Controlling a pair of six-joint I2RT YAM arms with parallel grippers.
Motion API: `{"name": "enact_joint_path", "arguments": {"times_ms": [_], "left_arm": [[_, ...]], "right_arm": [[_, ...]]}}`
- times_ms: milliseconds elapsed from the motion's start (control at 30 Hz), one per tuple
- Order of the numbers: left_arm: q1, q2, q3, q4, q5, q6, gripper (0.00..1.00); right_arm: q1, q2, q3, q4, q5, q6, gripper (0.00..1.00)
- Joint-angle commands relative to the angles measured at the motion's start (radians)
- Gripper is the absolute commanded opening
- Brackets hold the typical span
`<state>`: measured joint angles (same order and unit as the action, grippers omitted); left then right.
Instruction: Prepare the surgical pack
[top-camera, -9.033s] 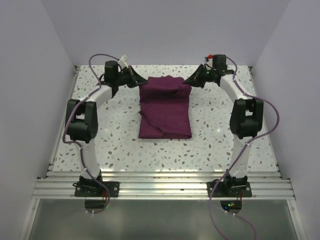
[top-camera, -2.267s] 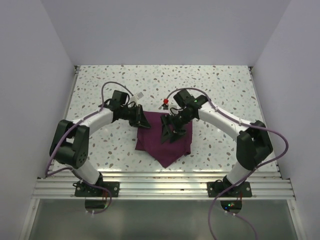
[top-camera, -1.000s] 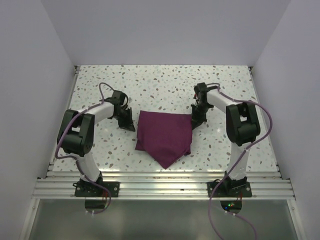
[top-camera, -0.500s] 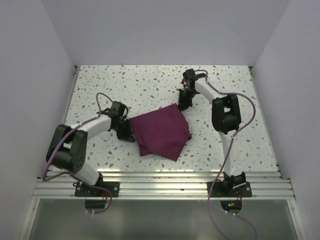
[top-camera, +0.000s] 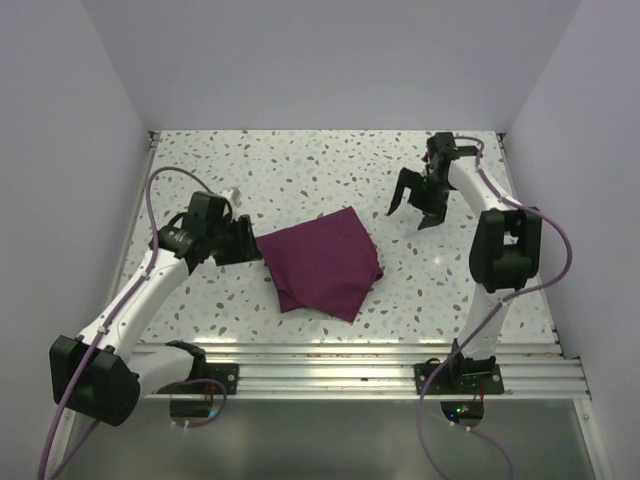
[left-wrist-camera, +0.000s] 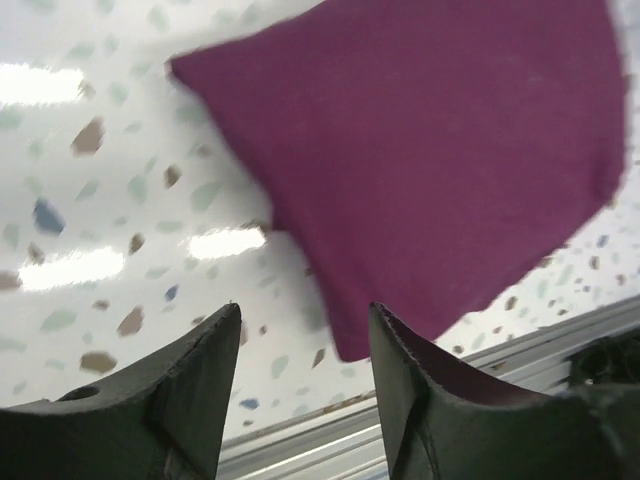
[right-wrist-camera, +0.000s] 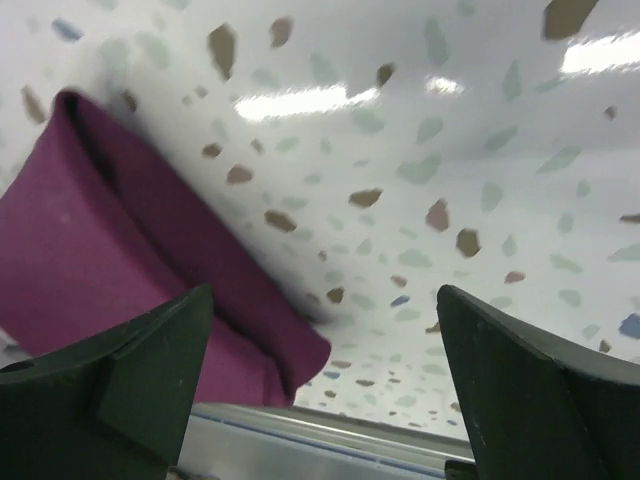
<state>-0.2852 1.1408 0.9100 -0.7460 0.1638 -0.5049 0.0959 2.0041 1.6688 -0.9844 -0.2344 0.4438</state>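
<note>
**Both grippers off the folded pack, which lies askew**

The surgical pack (top-camera: 320, 262) lies on the speckled table (top-camera: 300, 165) as a flat, loosely folded piece of dark purple cloth. It sits about in the middle between the two arms, a little toward the near side. It is turned, so one corner points to the near rail (top-camera: 320, 365) and one to the left.

The left gripper (top-camera: 246, 243) is just beside the left corner of the cloth, well above the table. Its jaws stand partly apart and hold nothing. The right gripper (top-camera: 411, 212) is well apart from the pack, to the far right. Its jaws are spread wide and are also empty.

In the right wrist view the edge of the cloth looks thick and rounded, with layers one over the other. What, if anything, is wrapped inside I cannot tell, since only cloth shows.

My judgement of the risks:
- If the left gripper goes forward, a finger may push the cloth sideways instead of passing under a layer.
- A pinch on the top layer alone could pull the fold open.
- The loose near corner could unfold if the pack is dragged toward the rail.
</note>
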Motion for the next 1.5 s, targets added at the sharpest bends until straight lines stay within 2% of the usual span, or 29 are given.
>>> {"name": "enact_joint_path", "arguments": {"times_ms": [0, 167, 333, 500, 633, 700, 867, 967, 1133, 1467], "left_arm": [[-0.08, 0.005, 0.105, 0.117, 0.036, 0.095, 0.59], [-0.232, 0.062, 0.178, 0.27, 0.023, 0.163, 0.64], [-0.437, 0.184, 0.254, 0.324, -0.058, 0.294, 0.66], [-0.622, 0.362, 0.282, 0.323, -0.156, 0.5, 0.66], [-0.687, 0.434, 0.259, 0.349, -0.161, 0.597, 0.66], [-0.71, 0.471, 0.251, 0.329, -0.231, 0.62, 0.66], [-0.729, 0.455, 0.185, 0.365, -0.274, 0.651, 0.67], [-0.729, 0.458, 0.165, 0.329, -0.303, 0.641, 0.66], [-0.729, 0.41, 0.115, 0.329, -0.288, 0.612, 0.66], [-0.729, 0.431, 0.112, 0.307, -0.268, 0.595, 0.63]], "right_arm": [[0.031, -0.168, -0.122, 0.01, -0.151, -0.027, 0.99], [0.008, -0.355, -0.314, 0.044, -0.264, -0.017, 0.99], [0.007, -0.513, -0.434, 0.02, -0.174, -0.05, 0.99], [0.004, -0.61, -0.563, 0.026, -0.181, -0.042, 0.99], [-0.002, -0.679, -0.621, 0.023, -0.181, -0.03, 0.99], [-0.002, -0.72, -0.638, 0.012, -0.16, -0.024, 0.99], [-0.002, -0.785, -0.669, 0.0, -0.137, 0.035, 0.99], [-0.002, -0.811, -0.678, -0.016, -0.154, 0.062, 0.99], [-0.002, -0.853, -0.693, -0.011, -0.157, 0.101, 0.99], [-0.002, -0.906, -0.736, 0.006, -0.18, 0.124, 0.99]]}}
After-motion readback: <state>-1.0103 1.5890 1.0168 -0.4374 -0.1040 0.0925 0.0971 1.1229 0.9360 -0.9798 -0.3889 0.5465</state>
